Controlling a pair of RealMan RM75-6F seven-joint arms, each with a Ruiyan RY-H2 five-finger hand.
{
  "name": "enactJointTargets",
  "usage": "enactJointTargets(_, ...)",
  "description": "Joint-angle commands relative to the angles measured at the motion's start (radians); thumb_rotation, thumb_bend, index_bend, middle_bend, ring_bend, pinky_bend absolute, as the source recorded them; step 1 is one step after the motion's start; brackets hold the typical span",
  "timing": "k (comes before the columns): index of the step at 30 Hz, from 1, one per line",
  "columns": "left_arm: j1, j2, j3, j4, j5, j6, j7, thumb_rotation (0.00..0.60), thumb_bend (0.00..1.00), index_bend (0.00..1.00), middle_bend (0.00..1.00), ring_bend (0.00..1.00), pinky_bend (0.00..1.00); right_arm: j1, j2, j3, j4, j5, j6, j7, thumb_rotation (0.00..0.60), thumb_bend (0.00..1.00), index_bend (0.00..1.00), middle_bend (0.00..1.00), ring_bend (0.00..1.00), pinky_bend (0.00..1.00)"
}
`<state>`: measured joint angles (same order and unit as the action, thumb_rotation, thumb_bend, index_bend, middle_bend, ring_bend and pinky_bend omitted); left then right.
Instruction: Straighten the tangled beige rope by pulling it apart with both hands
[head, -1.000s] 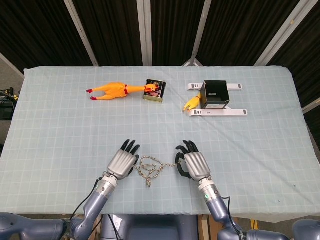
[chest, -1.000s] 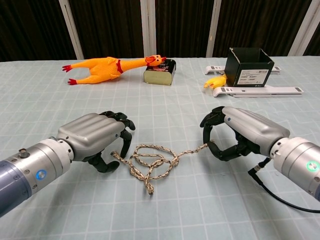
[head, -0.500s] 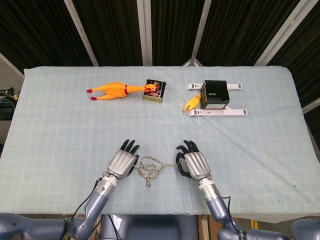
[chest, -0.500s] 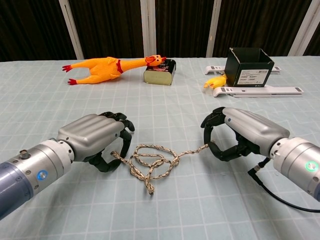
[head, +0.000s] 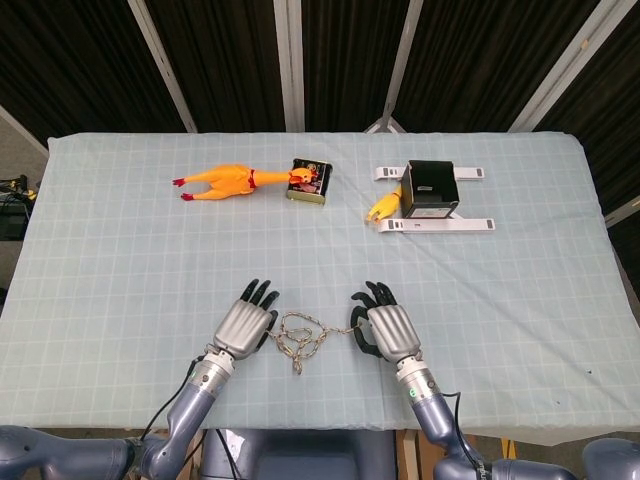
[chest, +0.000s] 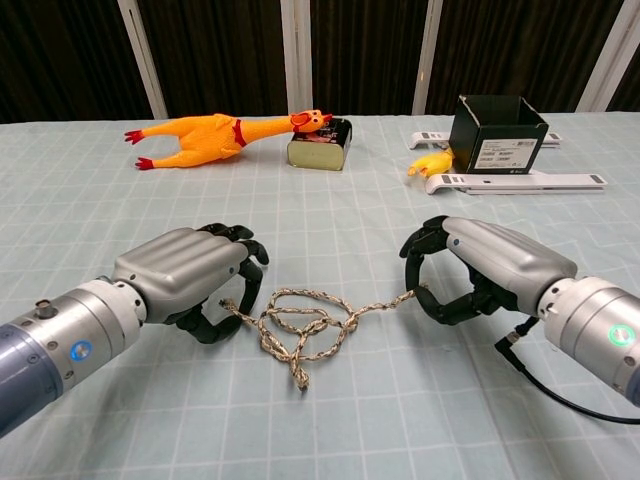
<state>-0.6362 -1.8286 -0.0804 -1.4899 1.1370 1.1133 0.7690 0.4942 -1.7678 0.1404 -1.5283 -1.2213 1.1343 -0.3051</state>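
Barely shifted since a second ago, the left robot hand (chest: 195, 275) and right robot hand (chest: 478, 268) each pinch an end of the beige rope (chest: 305, 330), so draw them apart slowly and level over the table (chest: 330, 420).

Silver left hand (chest: 190, 272), black fingers (chest: 243, 262), blue wrist light

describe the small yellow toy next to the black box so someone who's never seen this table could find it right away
Look to the far right part of the table, where an open black box stands between two white strips. The small yellow toy lies at the box's left side. Unlike the long orange rubber chicken further left, it is short and plain yellow.
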Motion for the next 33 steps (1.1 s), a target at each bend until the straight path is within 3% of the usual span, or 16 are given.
enactJointTargets(1,0.000,0.002,0.000,-0.004,-0.002,0.001,0.000,0.600,0.56,0.56,0.15,0.00,0.00,0.000,0.001,0.001,-0.002,0.001,0.001,0.000,0.600,0.56,0.61,0.26,0.04,0.00)
enactJointTargets(8,0.002,0.006,0.001,-0.014,0.000,0.008,-0.002,0.600,0.67,0.59,0.17,0.00,0.00,-0.001,0.004,-0.001,-0.008,0.001,0.002,-0.005,0.600,0.56,0.61,0.26,0.04,0.00)
enactJointTargets(15,0.005,0.025,-0.001,-0.025,0.018,0.024,-0.012,0.600,0.68,0.62,0.18,0.00,0.00,-0.003,0.011,-0.001,-0.014,0.002,0.005,-0.007,0.600,0.56,0.61,0.26,0.04,0.00)
enactJointTargets(33,0.058,0.241,-0.006,-0.110,0.037,0.065,-0.109,0.600,0.68,0.63,0.19,0.00,0.00,-0.025,0.075,-0.008,-0.039,-0.002,0.026,-0.010,0.600,0.56,0.61,0.26,0.04,0.00)
